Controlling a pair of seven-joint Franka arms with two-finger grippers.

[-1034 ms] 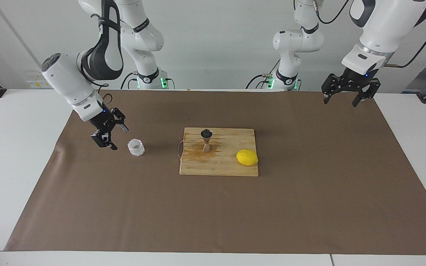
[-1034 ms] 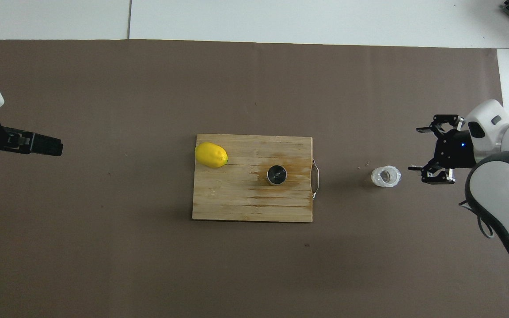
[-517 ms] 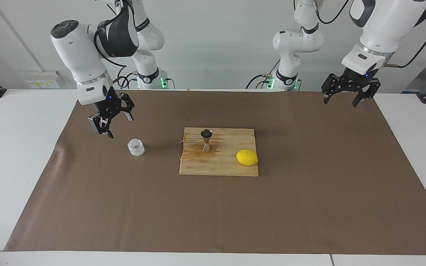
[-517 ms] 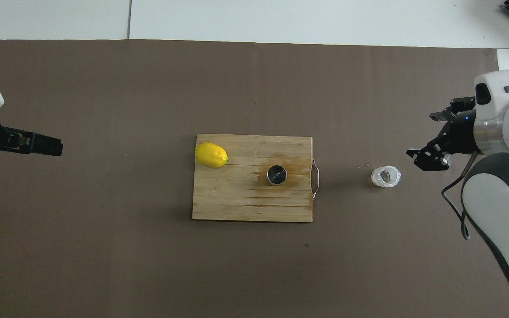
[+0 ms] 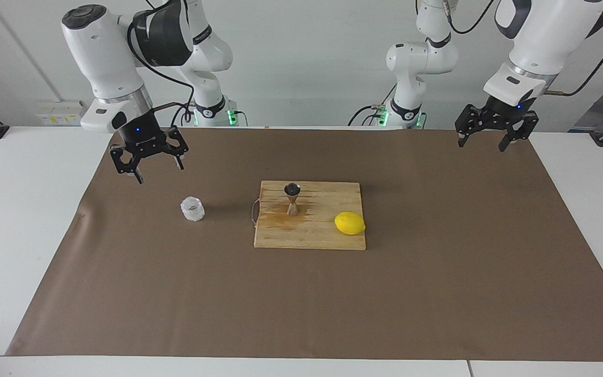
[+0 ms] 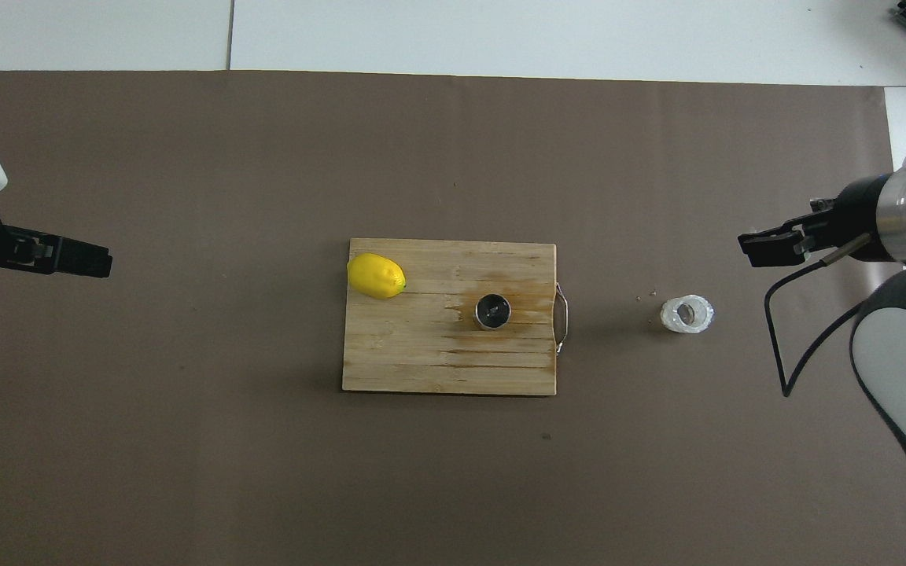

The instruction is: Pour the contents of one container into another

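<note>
Glass cup (image 5: 192, 209) upright on the brown mat (image 5: 437, 293), mouth up, toward my right arm's end of the tabletop; beside the cutting board (image 5: 327, 238), off its wire-handle edge, not touching

Jigger (image 5: 292, 199) upright near the board's middle, narrow waist vertical, dark bowl on top. Lemon (image 5: 349, 223) on the same board, toward my left arm's end, apart from the jigger

Clock read in the facing view: cup lies at about 4 o'clock from my right jaws (image 5: 148, 162), near but clear of them; jigger at 3 o'clock from the cup

Right jaws: wide, holding nothing, raised over the mat. Left jaws (image 5: 493, 135): also wide and empty, waiting over the mat near the middle of its edge at my left arm's end, well apart from everything

Judgement: right arm is much the nearer to the cup. Cup is squat and round with a vertical axis, so any side approach suits. Whether anything is in it, cannot tell
</note>
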